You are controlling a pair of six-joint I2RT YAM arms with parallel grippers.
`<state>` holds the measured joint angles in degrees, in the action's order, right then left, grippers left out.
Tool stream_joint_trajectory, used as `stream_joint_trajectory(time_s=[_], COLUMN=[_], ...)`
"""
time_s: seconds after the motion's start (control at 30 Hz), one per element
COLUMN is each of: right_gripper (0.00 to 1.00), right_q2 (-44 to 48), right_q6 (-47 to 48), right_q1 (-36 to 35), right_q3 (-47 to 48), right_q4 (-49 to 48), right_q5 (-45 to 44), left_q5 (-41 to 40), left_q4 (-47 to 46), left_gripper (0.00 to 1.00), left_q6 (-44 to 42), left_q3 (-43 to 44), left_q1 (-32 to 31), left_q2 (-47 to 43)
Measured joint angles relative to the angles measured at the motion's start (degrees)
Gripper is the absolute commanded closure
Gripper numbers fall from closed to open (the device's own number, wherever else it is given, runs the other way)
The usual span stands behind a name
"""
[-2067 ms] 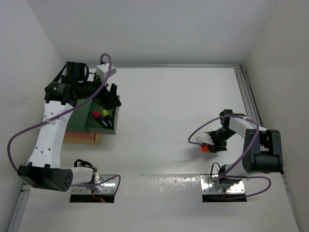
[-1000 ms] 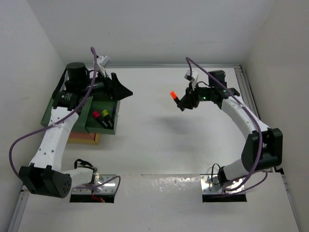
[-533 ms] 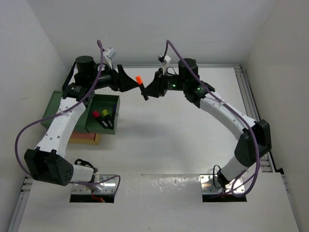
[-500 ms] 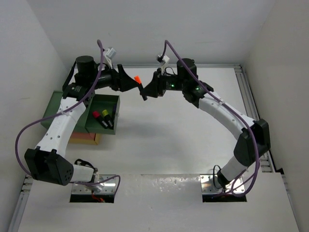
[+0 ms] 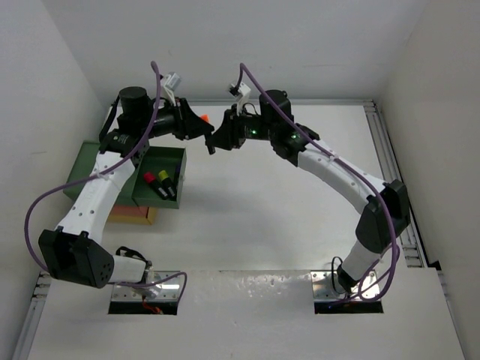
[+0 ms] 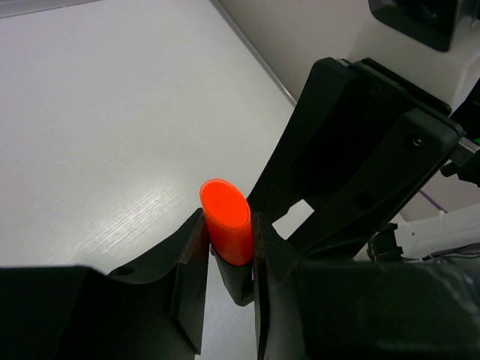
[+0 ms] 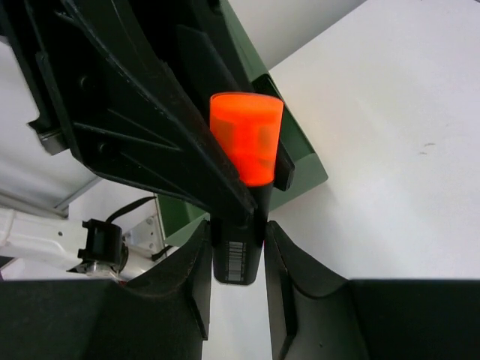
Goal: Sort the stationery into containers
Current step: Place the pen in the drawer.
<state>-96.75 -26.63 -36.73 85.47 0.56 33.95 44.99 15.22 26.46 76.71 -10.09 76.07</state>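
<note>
Here left gripper (image 6: 227, 225) and right gripper (image 7: 238, 232) pinch a chunky orange-capped highlighter (image 7: 246, 146).

Both arms had white, rounded links, the left arm (image 5: 90, 191) and the right arm (image 5: 337, 174) alike, joined by black cylindrical joints (image 5: 71, 259). A purple cable (image 5: 28, 217) looped along each, ending at a small white connector (image 5: 174, 79). The left gripper (image 6: 225, 247) and right gripper (image 7: 237, 251) were angular matte black plastic. A green light (image 5: 253, 133) glowed at the right wrist. Each base had a bare metal plate (image 5: 166, 281).
</note>
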Motion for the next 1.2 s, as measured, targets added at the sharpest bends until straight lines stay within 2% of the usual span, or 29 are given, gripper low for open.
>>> stream_joint_trajectory(time_s=[0.03,0.07,0.1,0.13,0.17,0.23,0.4,0.47,0.67,0.9,1.03,1.07,1.2], right_gripper=[1.0,1.0,0.81,0.69,0.58,0.43,0.42,0.42,0.43,0.43,0.42,0.42,0.42], right_q2=[-0.2,-0.4,-0.5,-0.5,-0.5,-0.5,1.3,3.1,5.4,5.5,5.5,5.5,4.8], right_q6=[0.3,0.3,0.2,0.2,0.2,-0.4,-1.7,-1.7,0.7,2.7,3.1,3.1,3.0], right_q1=[-0.3,-0.5,-0.5,-0.5,-0.5,-0.4,3.3,6.1,11.1,11.1,11.1,11.1,11.1], right_q3=[0.2,0.3,0.5,0.5,0.5,0.6,-0.6,-2.2,-3.3,-4.5,-4.5,-4.5,-4.5], right_q4=[0.2,0.3,0.4,0.5,0.6,0.9,1.2,2.3,7.3,11.0,11.9,12.1,12.2], right_q5=[-0.6,-0.9,-0.9,-0.9,-0.9,-0.2,3.8,4.5,5.6,6.5,6.6,6.6,6.6], left_q5=[0.2,0.0,0.0,0.1,0.2,0.0,-4.3,-5.9,-9.6,-14.0,-16.3,-16.7,-18.0], left_q4=[0.0,0.1,0.2,0.5,1.2,5.4,23.5,29.2,44.5,52.4,52.9,52.9,53.0], left_gripper=[0.88,0.92,0.98,1.0,1.0,1.0,1.0,1.0,1.0,1.0,0.78,0.7,0.55], left_q6=[0.0,-0.3,-0.5,-0.6,-1.1,-3.9,-15.8,-20.1,-27.6,-30.6,-31.1,-31.2,-32.0], left_q3=[0.0,0.0,0.0,0.0,0.2,2.3,17.9,21.0,19.6,13.4,13.6,13.7,14.0], left_q1=[0.0,0.1,0.2,0.7,0.9,1.7,7.6,9.6,13.2,13.6,13.9,14.0,14.4], left_q2=[0.0,-0.1,-0.1,0.0,0.0,0.3,5.4,5.9,5.7,6.0,6.7,7.0,8.6])
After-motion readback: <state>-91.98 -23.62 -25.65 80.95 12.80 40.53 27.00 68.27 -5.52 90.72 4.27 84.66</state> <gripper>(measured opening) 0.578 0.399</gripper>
